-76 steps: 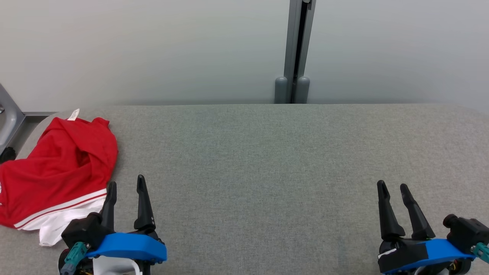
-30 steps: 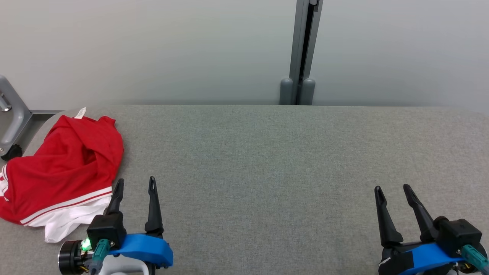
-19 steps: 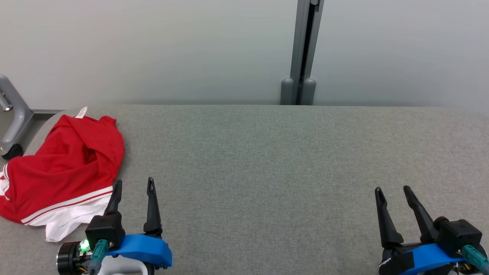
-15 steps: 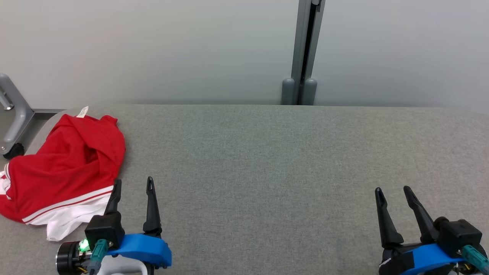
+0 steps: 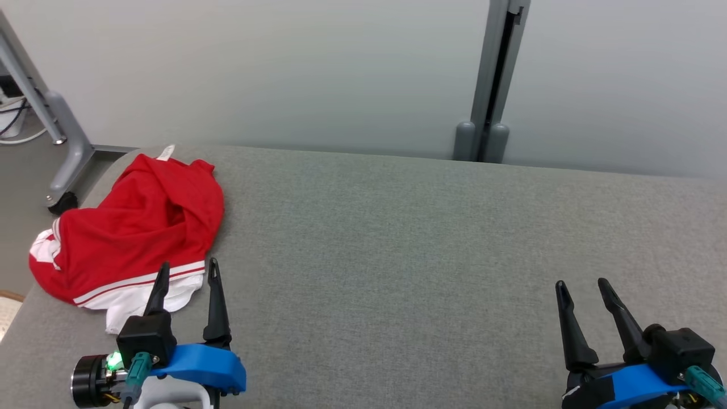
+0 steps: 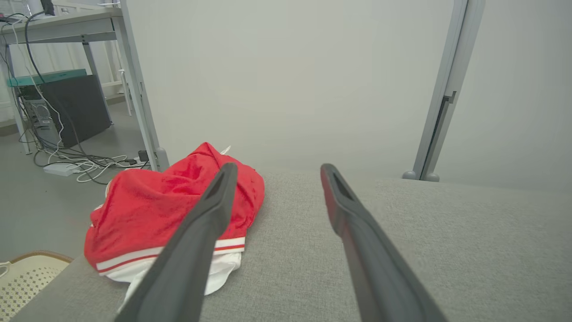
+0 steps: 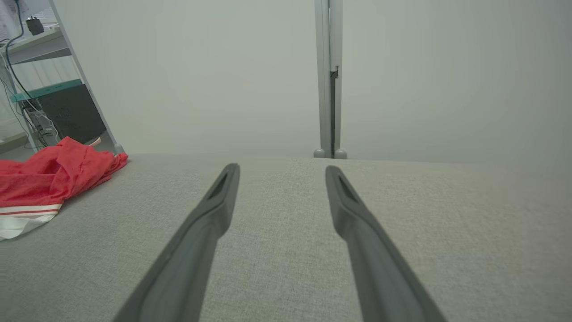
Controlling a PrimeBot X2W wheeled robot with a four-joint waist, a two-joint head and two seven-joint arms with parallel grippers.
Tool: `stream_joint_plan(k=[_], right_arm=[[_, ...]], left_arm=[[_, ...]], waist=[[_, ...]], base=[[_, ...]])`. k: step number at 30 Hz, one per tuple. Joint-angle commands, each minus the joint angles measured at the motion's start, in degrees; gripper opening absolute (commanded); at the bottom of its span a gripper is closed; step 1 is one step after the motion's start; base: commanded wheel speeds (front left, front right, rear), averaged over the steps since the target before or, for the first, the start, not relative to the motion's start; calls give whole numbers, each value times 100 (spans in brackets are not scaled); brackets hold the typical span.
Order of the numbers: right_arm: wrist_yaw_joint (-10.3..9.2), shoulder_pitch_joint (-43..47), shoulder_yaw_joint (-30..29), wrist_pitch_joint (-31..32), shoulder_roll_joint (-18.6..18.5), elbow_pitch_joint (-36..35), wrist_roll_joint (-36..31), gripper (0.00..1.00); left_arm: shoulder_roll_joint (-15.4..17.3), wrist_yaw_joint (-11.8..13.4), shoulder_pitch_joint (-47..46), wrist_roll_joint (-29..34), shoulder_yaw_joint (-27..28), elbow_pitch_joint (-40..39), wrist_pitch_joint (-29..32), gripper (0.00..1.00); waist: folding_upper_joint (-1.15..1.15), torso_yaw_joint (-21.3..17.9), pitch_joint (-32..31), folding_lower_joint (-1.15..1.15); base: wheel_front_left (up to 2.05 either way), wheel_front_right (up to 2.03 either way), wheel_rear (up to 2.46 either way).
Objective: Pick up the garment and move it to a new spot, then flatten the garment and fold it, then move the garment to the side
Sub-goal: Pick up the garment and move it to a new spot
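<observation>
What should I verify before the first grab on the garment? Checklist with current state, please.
1. Left hand open, nothing between its fingers: ok.
2. Right hand open, nothing between its fingers: ok.
3. Garment in view and ungripped: ok; it lies crumpled at the left end of the table.
4. Garment fully on the table: cannot tell; its left edge lies at the rim.
5. Left hand lined up on the garment: not ok; the garment sits mostly to the left of its fingers.
6. Room for the new spot: ok; a wide stretch of grey table lies between the hands.
</observation>
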Motion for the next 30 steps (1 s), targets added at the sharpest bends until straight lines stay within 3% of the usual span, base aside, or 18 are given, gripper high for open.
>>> stream_joint_plan(k=[1,30], right_arm=[[3,86,10,-33,-32,18,17,100],[3,75,249,-162,-32,216,104,100]], left_arm=[[43,35,-40,10,11,-32,12,100],[441,300,311,-203,340,-453,196,100]], waist=[[0,134,25,0],[0,2076,-30,0]], base=[[0,0,0],[0,0,0]])
